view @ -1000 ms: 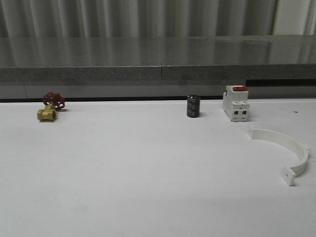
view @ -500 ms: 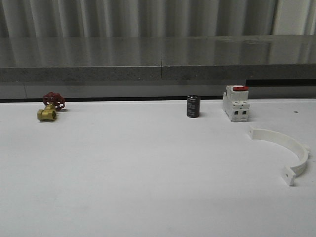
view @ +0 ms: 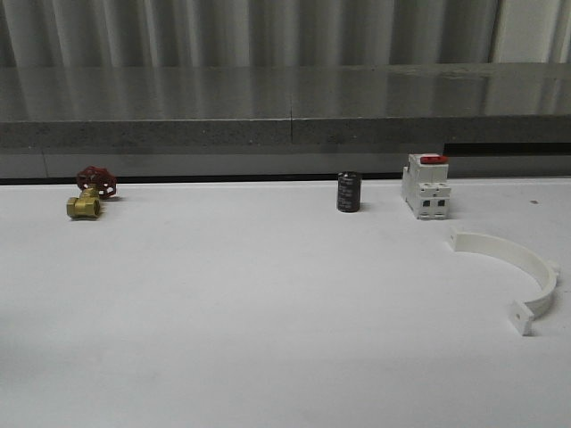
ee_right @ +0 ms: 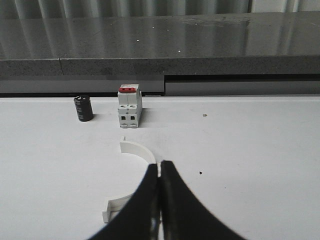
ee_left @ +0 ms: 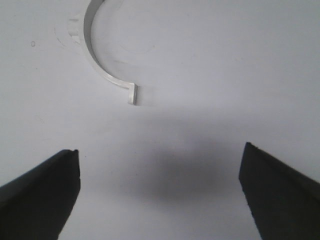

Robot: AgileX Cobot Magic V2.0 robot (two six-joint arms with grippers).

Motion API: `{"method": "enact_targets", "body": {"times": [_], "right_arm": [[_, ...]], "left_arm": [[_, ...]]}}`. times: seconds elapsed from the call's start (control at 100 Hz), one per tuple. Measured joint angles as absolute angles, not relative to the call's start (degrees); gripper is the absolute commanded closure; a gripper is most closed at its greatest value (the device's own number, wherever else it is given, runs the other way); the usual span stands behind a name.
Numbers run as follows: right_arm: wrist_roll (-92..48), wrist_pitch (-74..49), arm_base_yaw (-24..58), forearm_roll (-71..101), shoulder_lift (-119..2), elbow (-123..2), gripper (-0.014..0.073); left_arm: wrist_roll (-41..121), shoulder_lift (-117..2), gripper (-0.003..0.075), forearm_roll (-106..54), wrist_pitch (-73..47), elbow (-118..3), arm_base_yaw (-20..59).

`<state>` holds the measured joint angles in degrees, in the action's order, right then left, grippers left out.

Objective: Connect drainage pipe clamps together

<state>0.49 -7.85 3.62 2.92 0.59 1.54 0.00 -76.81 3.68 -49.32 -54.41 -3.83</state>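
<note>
One white drainage pipe clamp half point(view: 516, 272) lies on the white table at the right, its open side facing left. In the right wrist view my right gripper point(ee_right: 160, 166) is shut on nothing, in the air in front of this half point(ee_right: 137, 148), and a thin white strip shows between the fingertips. A second white clamp half point(ee_left: 102, 60) lies flat on the table in the left wrist view, ahead of my left gripper point(ee_left: 160, 150). That gripper hangs wide open above bare table, apart from the half and holding nothing.
A white blocky switch with a red top point(view: 426, 186) and a small black cylinder point(view: 349, 192) stand at the back of the table. A brass valve with a red handwheel point(view: 89, 194) lies at the back left. A grey ledge point(view: 285, 107) runs behind them.
The whole picture has shifted very slightly to the left in the front view. Nothing else has moved.
</note>
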Motion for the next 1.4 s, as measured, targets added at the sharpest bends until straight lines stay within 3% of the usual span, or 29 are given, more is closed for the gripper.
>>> {"method": "enact_targets", "body": {"times": [0.39,0.8,1.22,1.31,1.4], "right_arm": [[0.49,-7.85,3.62,2.92,0.59,1.54,0.0662],[0.49,-7.85,3.62,2.92,0.59,1.54,0.0662],[0.49,-7.85,3.62,2.92,0.59,1.54,0.0662],[0.49,-7.85,3.62,2.92,0.59,1.54,0.0662],[0.49,-7.85,3.62,2.92,0.59,1.54,0.0662]], "left_arm": [[12.06,-95.67,0.0092,-4.31,-49.45,-67.21,-15.89],[14.02,-110.29,0.0094,-3.94,-48.26,-77.65,-16.38],[14.06,-115.82,0.0096,-3.94,-46.40,-78.42,-16.38],[14.06,-116.20,0.0127,-3.94,-46.26,-78.42,-16.38],[14.06,-116.26,0.0218,-3.94,-46.26,-78.42,-16.38]]}}
